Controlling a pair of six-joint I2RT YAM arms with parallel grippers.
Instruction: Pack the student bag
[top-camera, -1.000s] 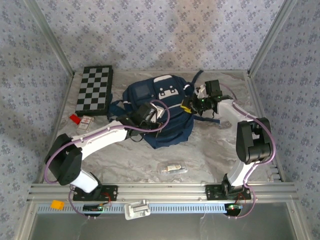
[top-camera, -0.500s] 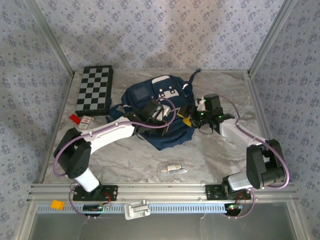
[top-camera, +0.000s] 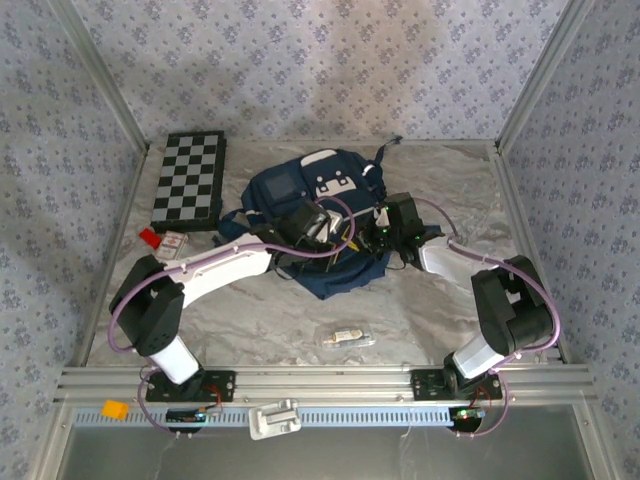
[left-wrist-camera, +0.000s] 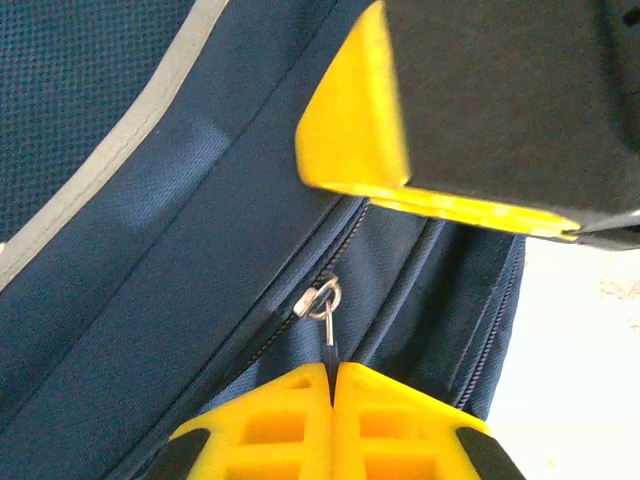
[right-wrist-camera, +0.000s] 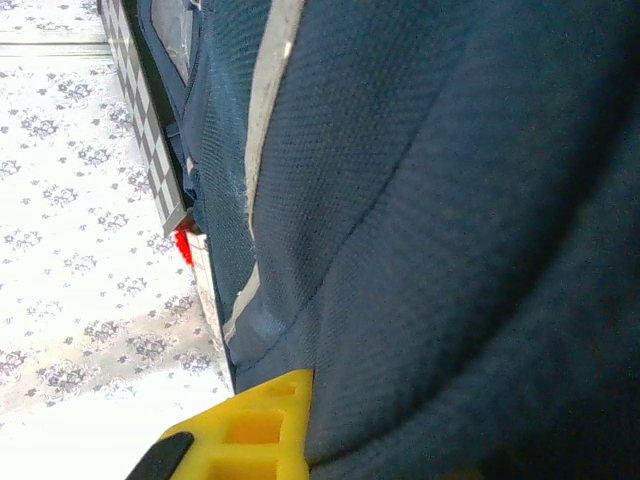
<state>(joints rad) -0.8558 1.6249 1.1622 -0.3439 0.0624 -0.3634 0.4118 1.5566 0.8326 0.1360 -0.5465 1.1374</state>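
The student bag (top-camera: 300, 190), navy with white panels, lies in the middle of the table. My left gripper (top-camera: 338, 242) sits on its right front part, shut on the dark zipper pull (left-wrist-camera: 330, 352) that hangs from the metal slider ring (left-wrist-camera: 321, 297). My right gripper (top-camera: 375, 232) presses in from the bag's right side, just across from the left one. Its yellow finger (left-wrist-camera: 360, 120) shows above the zipper. One yellow finger (right-wrist-camera: 255, 420) lies against bag fabric (right-wrist-camera: 430, 250), which hides the other finger; the jaws are shut on that fabric.
A folded chessboard (top-camera: 190, 178) lies at the back left, with a small red and white box (top-camera: 172, 243) just in front of it. A small clear packet (top-camera: 347, 337) lies near the front middle. Metal frame rails border the table.
My right gripper has moved left from beside the bag onto its right side and closed there. The left gripper shifted slightly right along the bag, still shut.
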